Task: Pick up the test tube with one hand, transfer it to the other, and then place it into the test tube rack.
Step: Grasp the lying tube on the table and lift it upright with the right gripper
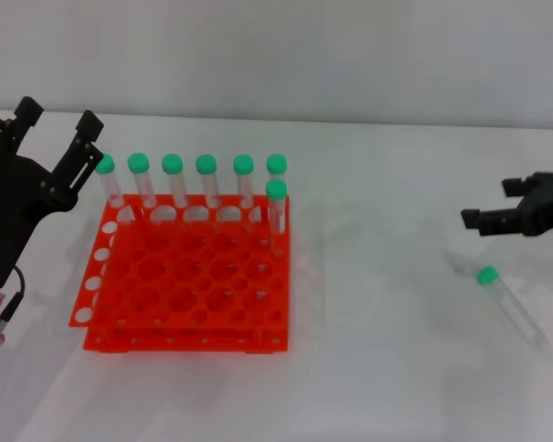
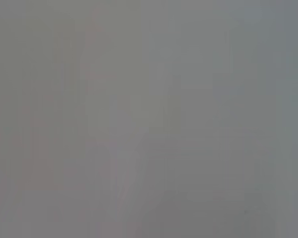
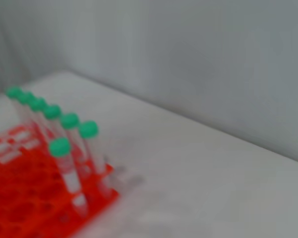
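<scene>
A clear test tube with a green cap lies flat on the white table at the right. My right gripper is open and empty, hovering just behind the tube and apart from it. The orange-red test tube rack stands left of centre and also shows in the right wrist view. Several green-capped tubes stand upright along its far row, and one more stands at its right edge. My left gripper is open and empty, raised at the far left beside the rack. The left wrist view shows only plain grey.
The white table ends at a grey wall behind the rack. Bare table surface lies between the rack and the lying tube.
</scene>
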